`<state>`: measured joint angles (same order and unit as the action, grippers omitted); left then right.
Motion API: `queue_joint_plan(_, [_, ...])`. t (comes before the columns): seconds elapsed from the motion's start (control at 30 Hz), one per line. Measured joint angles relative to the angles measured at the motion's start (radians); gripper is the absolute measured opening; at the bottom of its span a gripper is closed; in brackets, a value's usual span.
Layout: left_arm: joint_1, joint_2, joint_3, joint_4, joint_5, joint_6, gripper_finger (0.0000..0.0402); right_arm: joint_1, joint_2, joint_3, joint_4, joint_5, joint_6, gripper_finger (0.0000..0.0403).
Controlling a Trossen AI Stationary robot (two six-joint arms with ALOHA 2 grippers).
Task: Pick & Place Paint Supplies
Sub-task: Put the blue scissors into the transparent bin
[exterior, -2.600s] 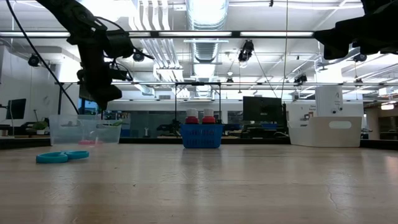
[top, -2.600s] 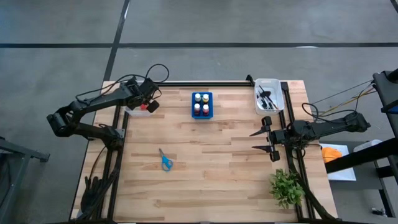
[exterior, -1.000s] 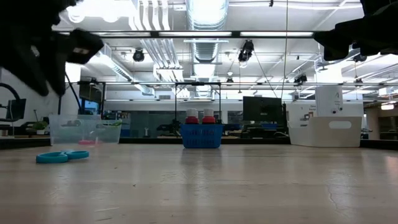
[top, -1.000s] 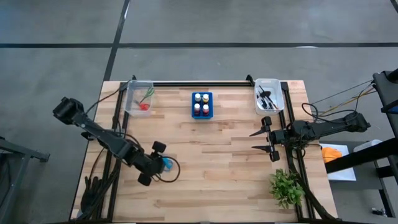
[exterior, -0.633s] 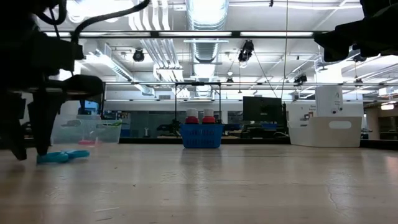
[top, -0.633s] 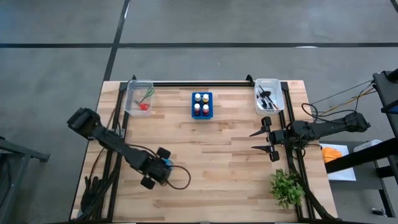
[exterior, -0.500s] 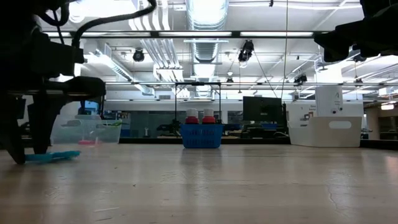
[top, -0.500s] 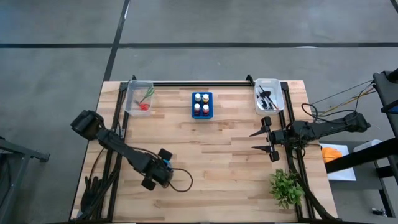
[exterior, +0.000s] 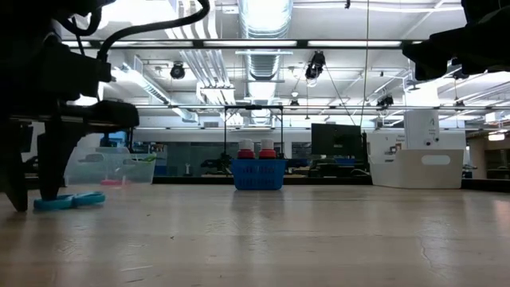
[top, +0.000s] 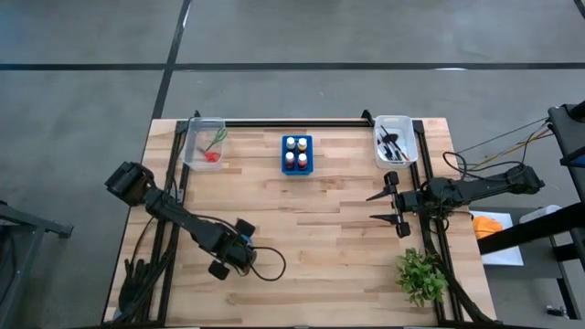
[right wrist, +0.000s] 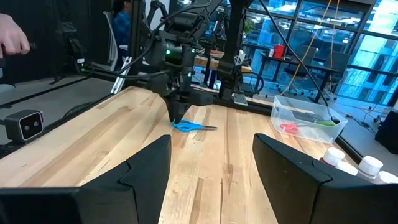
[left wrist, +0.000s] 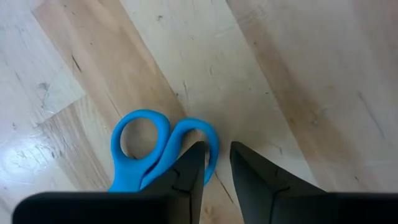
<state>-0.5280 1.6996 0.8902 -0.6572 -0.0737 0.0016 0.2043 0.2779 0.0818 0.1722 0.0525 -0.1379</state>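
Two dark left fingers (left wrist: 211,171) slightly parted, straddling blue plastic scissors (left wrist: 149,149), pale wood-plank table (left wrist: 298,74).

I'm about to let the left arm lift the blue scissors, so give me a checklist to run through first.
1. Left gripper down at the blue scissors: ok.
2. Jaws astride a handle loop: ok, one finger inside the loop, the other outside.
3. Jaws closed on the handle: not ok, a gap remains.
4. Scissors flat on the table: ok.
5. Clear bin with the other scissors unobstructed: ok.
6. Right gripper parked at the table's right side, clear of the path: ok.
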Motion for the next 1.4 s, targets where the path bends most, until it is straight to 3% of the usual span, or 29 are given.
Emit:
queue_joint_plan(0.27, [0.023,0.002,-0.012,0.028,0.039,-0.027,0.0085,0.000,0.000,0.000,0.002,0.000,0.000,0.0226])
queue_joint_plan(0.43, [0.056,0.001,-0.021,0.036,0.058,-0.054,0.0017,0.000,0.000,0.000,0.001,0.000,0.002,0.0226])
queue_joint_plan(0.63, [0.067,-0.002,-0.023,0.038,0.061,-0.047,0.0006,0.000,0.001,0.000,0.001,0.000,0.003,0.0226])
queue_joint_plan(1.4, [0.052,-0.016,0.038,-0.080,-0.160,-0.057,0.0000,0.000,0.000,-0.005,0.001,0.001,0.000,0.0226])
